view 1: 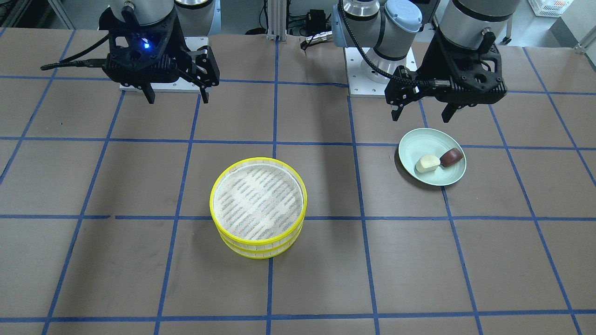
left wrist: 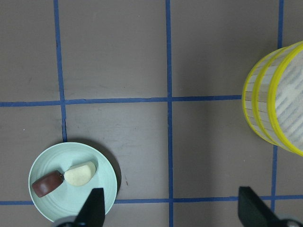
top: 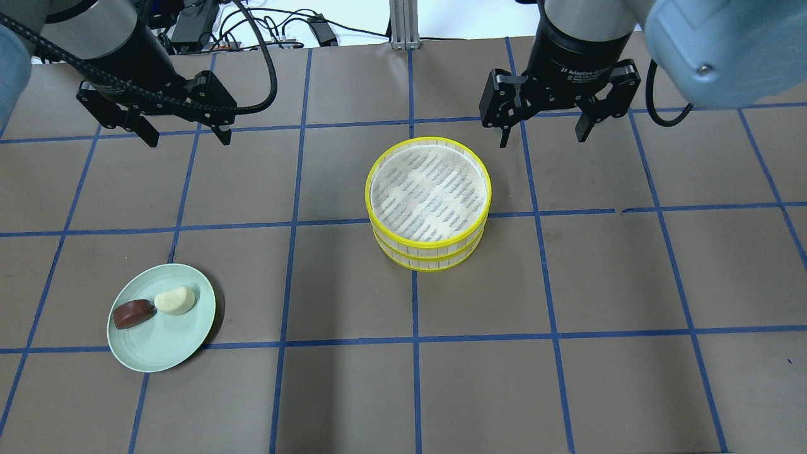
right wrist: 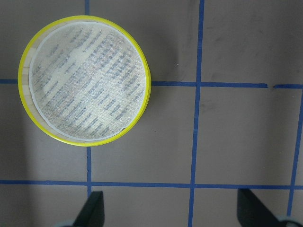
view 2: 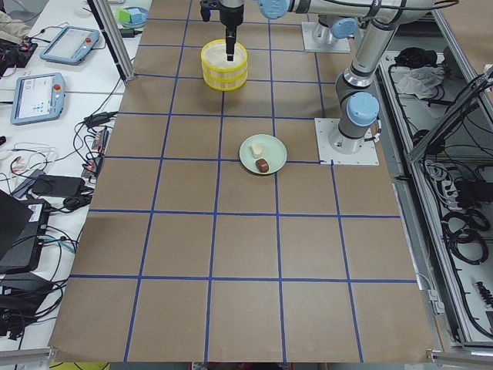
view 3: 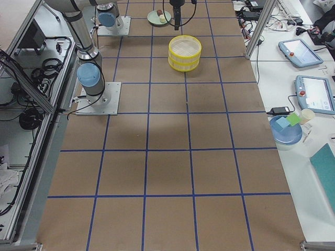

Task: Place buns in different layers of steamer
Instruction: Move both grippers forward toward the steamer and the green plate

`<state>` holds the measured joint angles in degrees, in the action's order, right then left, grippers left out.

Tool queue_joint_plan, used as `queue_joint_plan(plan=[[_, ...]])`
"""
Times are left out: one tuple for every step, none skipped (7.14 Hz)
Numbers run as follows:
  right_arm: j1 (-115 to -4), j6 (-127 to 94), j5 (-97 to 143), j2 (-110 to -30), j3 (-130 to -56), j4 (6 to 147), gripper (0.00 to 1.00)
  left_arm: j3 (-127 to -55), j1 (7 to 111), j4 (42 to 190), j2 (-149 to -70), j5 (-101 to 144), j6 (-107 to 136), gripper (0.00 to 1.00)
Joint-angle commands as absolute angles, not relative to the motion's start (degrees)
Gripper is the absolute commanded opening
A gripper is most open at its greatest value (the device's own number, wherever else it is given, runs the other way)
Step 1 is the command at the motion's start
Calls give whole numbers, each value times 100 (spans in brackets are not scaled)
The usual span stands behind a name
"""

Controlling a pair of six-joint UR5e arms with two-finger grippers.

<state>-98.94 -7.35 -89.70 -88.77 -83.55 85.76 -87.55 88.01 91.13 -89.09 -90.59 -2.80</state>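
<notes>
Two steamer layers (top: 429,202) with yellow rims stand stacked at the table's middle, the top one empty; the stack also shows in the front view (view 1: 258,207) and the right wrist view (right wrist: 85,80). A cream-white bun (top: 175,300) and a dark reddish-brown bun (top: 132,313) lie side by side on a pale green plate (top: 161,343) at the near left. My left gripper (top: 186,135) is open and empty, high above the table beyond the plate. My right gripper (top: 542,133) is open and empty, above the table just beyond the steamer.
The brown table carries a grid of blue tape lines. The arm bases (view 1: 377,70) stand on white plates at the robot's edge. Tablets, cables and a blue bowl (view 3: 286,130) lie on side benches off the table.
</notes>
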Motion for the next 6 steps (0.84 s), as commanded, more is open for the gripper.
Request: queue_joint_plan(plan=[[-9879, -729, -8991, -9069, -8367, 8648, 100, -8937, 8781, 9062, -8903, -9027, -360, 100], [-9879, -738, -8991, -9183, -8376, 8544, 100, -9095, 8650, 8896, -8869, -9026, -743, 100], [-9870, -747, -8991, -9237, -8419, 8526, 100, -9192, 8318, 8947, -8877, -8965, -869, 100], [-9879, -738, -9000, -9237, -8437, 8534, 100, -9341, 8062, 8904, -8929, -9008, -896, 100], [-9888, -747, -8983, -9237, -8437, 8525, 100, -9569, 7955, 8816, -8973, -9052, -1062, 100], [-9914, -756, -8930, -9194, -8533, 8534, 100, -9719, 7789, 8833, -8991, -9148, -1090, 100]])
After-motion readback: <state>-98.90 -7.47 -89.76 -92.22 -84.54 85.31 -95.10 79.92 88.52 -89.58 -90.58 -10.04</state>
